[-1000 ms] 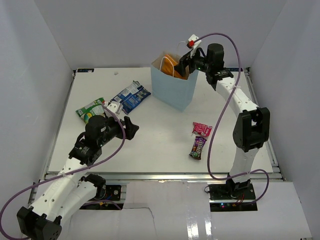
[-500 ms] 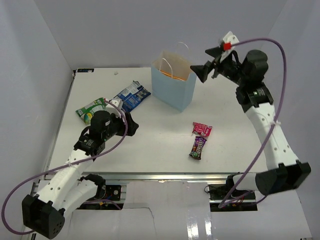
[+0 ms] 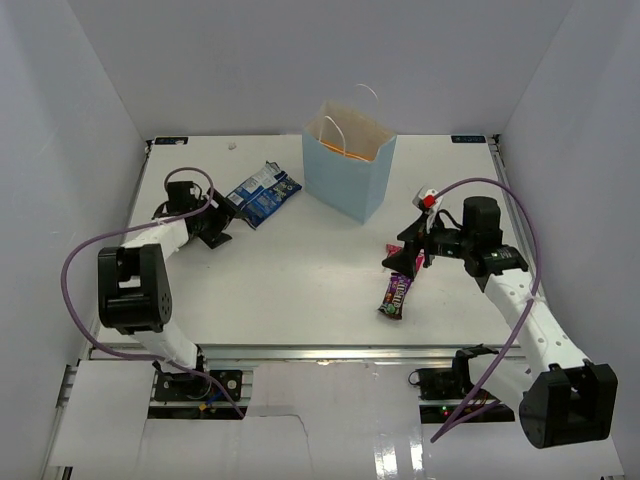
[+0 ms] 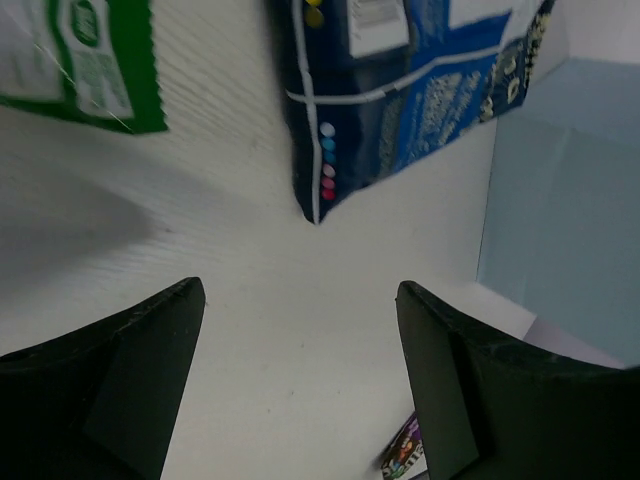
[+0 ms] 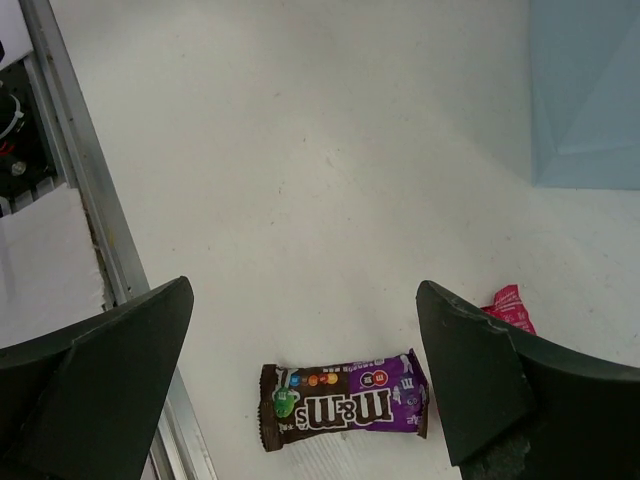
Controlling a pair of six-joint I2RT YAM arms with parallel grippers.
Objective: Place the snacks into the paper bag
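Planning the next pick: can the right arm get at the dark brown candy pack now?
Probably yes: the open right tool hangs close over the candy pack, which lies flat and uncovered on the table.

Top camera looks down from high behind the near edge over the whole worktop (image 3: 300, 270); both wrist cameras sit close, each catching the paper bag (image 4: 560, 200) and candy pack (image 5: 345, 405)

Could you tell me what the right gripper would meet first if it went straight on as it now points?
Most likely the bare table top well beyond the dark brown candy pack, seen between the fingers of the open right gripper; depth is unclear.
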